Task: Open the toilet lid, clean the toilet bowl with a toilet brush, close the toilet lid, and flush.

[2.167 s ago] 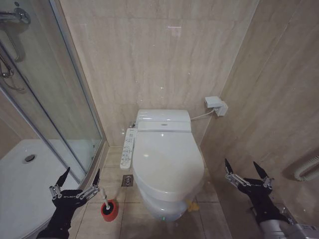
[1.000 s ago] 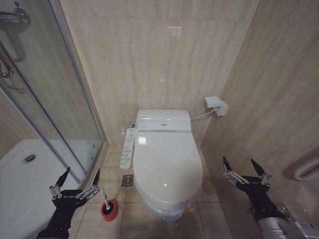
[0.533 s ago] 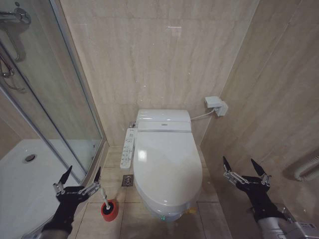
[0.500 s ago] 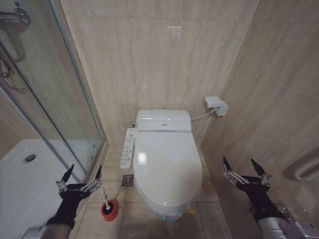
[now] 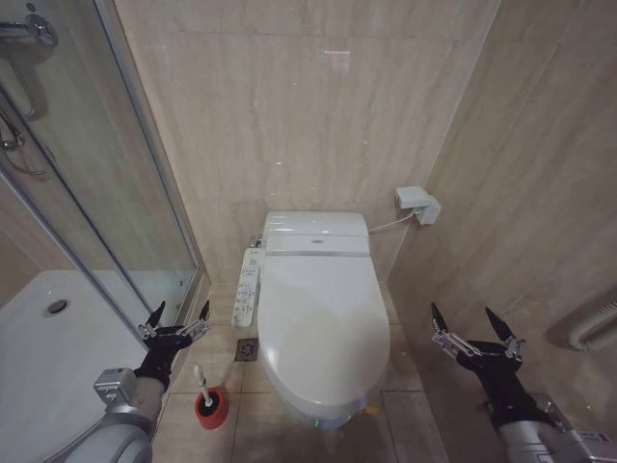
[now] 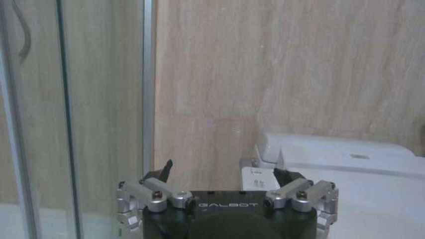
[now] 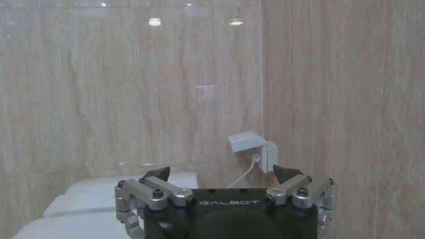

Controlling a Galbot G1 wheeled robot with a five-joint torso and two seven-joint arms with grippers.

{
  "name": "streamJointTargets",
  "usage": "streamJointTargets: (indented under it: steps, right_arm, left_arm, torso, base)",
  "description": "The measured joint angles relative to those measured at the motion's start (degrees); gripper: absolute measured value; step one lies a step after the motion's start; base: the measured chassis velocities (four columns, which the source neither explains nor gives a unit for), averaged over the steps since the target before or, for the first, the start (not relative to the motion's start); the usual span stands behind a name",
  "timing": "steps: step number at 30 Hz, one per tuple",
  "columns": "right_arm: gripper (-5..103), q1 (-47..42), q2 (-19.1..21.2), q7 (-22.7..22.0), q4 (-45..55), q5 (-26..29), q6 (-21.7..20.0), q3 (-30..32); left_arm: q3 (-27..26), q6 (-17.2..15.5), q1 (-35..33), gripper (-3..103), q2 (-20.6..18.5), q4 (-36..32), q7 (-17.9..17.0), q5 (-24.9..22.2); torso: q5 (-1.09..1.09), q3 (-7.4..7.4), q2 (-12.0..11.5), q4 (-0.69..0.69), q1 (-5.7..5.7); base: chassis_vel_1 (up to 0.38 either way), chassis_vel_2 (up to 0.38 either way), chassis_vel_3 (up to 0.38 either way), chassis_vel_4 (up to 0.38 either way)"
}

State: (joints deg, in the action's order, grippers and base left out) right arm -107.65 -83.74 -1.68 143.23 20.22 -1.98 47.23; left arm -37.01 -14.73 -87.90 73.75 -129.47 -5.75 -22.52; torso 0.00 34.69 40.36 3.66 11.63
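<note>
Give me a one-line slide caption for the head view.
Both open grippers, left and right, flank the toilet with its toilet lid shut, the toilet brush standing in its red holder.

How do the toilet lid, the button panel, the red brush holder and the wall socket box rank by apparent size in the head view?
1. toilet lid
2. button panel
3. red brush holder and wall socket box: look alike, and the holder sits nearer the camera, so unranked.

The closed toilet lid (image 5: 316,323) hides the toilet bowl's inside. The toilet brush (image 5: 204,388) bristles sit unseen inside its red cup (image 5: 211,409).
</note>
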Motion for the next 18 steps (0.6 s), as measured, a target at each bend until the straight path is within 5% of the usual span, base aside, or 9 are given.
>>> streamJointTargets:
  steps: [4, 11, 18]
  right_arm:
    - [100, 0.00, 0.00, 0.00, 0.00, 0.00, 0.00, 0.00]
    - [100, 0.00, 0.00, 0.00, 0.01, 0.00, 0.00, 0.00]
    - [100, 0.00, 0.00, 0.00, 0.01, 0.00, 0.00, 0.00]
  left_arm:
    - [0.23, 0.28, 0.96, 100, -0.58, 1.05, 0.21, -0.49]
    - [2.62, 10.28, 10.88, 98, -10.74, 14.39, 5.09, -6.17]
    - [2.99, 11.79, 12.13, 97, -12.05, 16.09, 5.84, -6.94]
  torso:
    - [0.00, 0.00, 0.00, 0.00, -0.01]
    - [-0.02, 0.00, 0.00, 0.04, 0.00]
    - [-0.01, 0.00, 0.00, 0.00, 0.00]
  base:
    - [0.000, 0.000, 0.000, 0.000]
    - [0.000, 0.000, 0.000, 0.000]
    - [0.000, 0.000, 0.000, 0.000]
